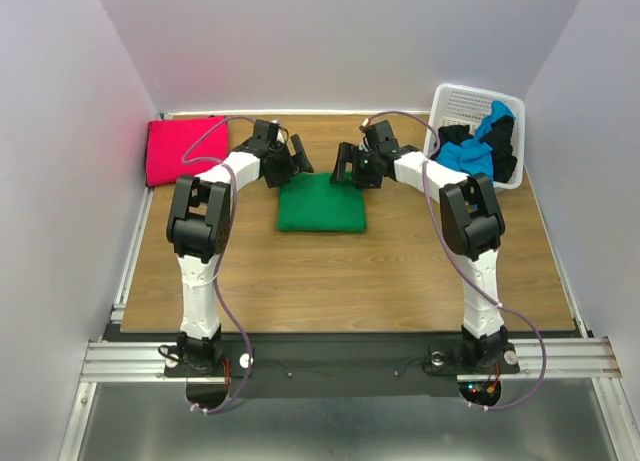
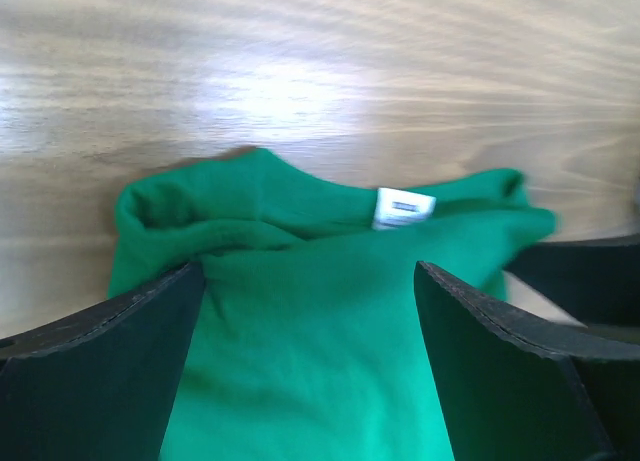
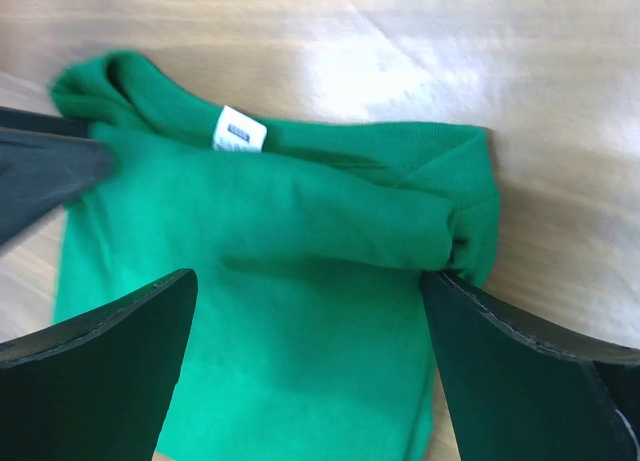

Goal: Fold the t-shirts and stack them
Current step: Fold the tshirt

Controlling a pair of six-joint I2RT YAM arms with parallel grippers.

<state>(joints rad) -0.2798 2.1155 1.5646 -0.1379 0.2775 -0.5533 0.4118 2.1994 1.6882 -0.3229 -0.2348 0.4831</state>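
Green t-shirt (image 1: 321, 204) lies folded into a rough rectangle at the middle of the bench (image 1: 350, 271), flat on the wood, collar end toward the far side. A white label (image 2: 403, 208) shows at the collar; the cloth bunches in soft rolls along that far edge and is smoother toward the near side. Left hand (image 1: 296, 159) sits over the far-left corner of this shirt, fingers spread wide, nothing between them but the cloth below. Right hand (image 1: 345, 164) is over the far-right corner, likewise released, fingers wide apart and holding nothing. Cannot tell whether either hand's tips touch the fabric. The two hands are near one another, angled inward; each wrist view catches a dark edge of the other hand at its side. Magenta-red t-shirt (image 1: 185, 149) is folded flat at the far-left corner of the bench, well apart from the green one. White lattice basket (image 1: 470, 103) stands tilted at the far-right corner; inside it a blue t-shirt (image 1: 468, 156) and a black t-shirt (image 1: 505, 146) are crumpled together, the blue one spilling toward the near rim.
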